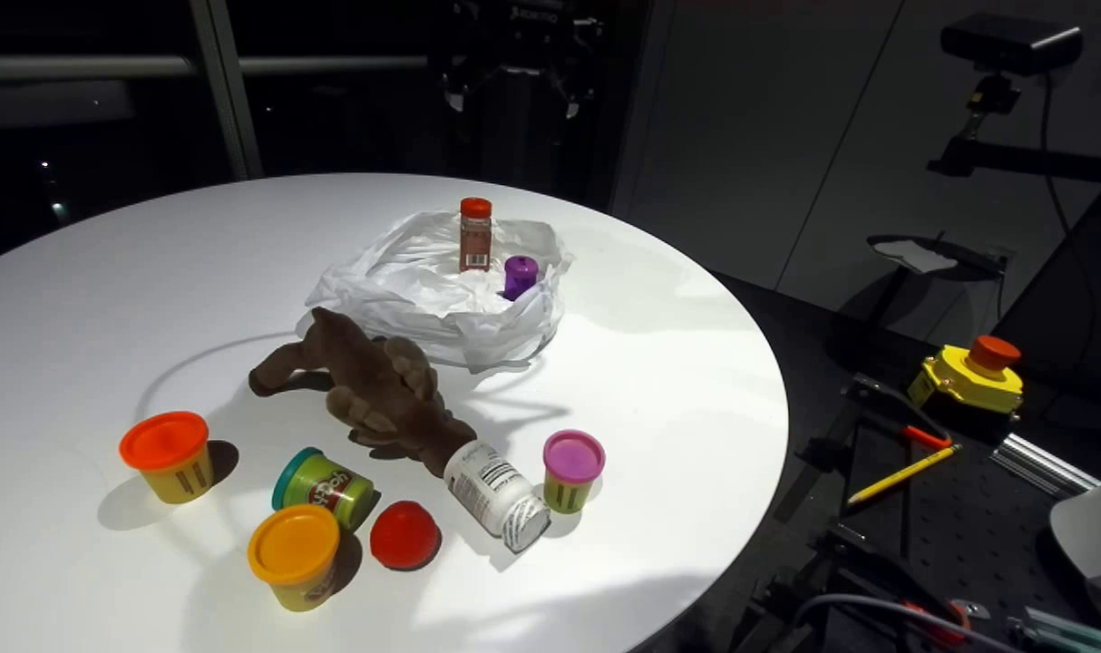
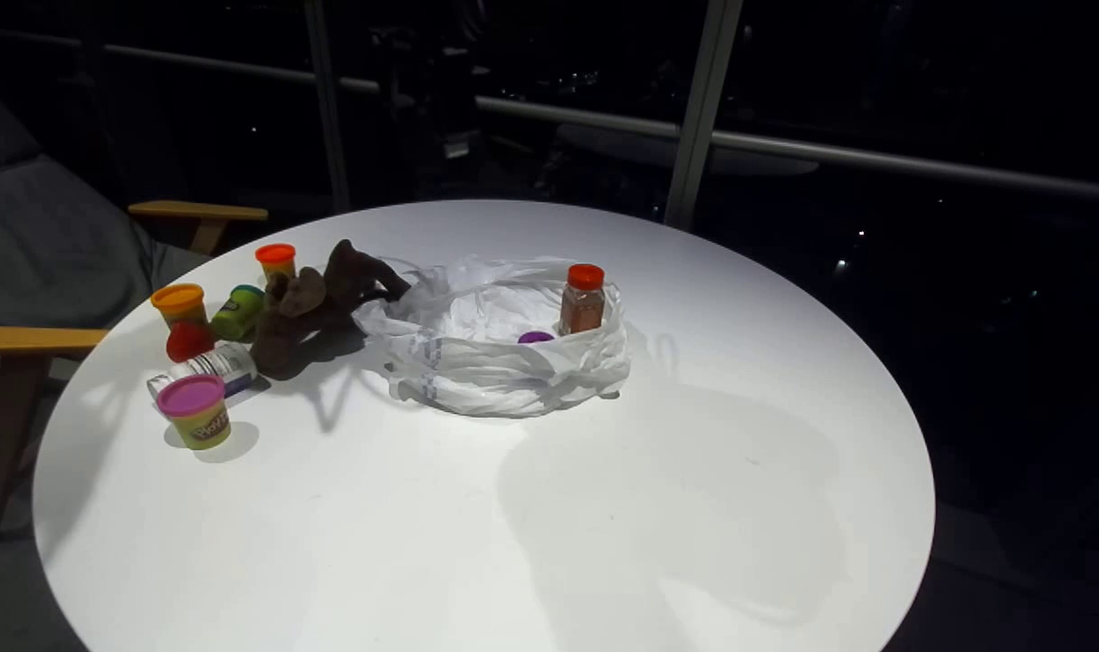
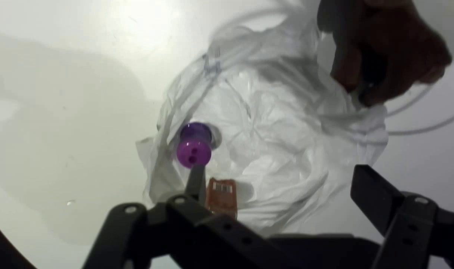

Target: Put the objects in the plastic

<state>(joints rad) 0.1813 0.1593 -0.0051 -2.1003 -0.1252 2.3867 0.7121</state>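
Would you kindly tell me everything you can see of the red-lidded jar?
The red-lidded jar is tall and narrow, its lid on, with see-through walls, glass or plastic I cannot tell, showing reddish-brown contents. A barcode marks one side. It stands upright inside the white plastic bag, its base on the film, apart from the purple container. Whether it touches the bag's wall is unclear. In the wrist view, one of the fingers hides part of it; nothing grips it.

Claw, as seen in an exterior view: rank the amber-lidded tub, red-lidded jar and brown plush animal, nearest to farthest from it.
1. Red-lidded jar: below the claw, inside the plastic bag.
2. Brown plush animal: left of centre, outside the plastic bag.
3. Amber-lidded tub: lower left, in the foreground.
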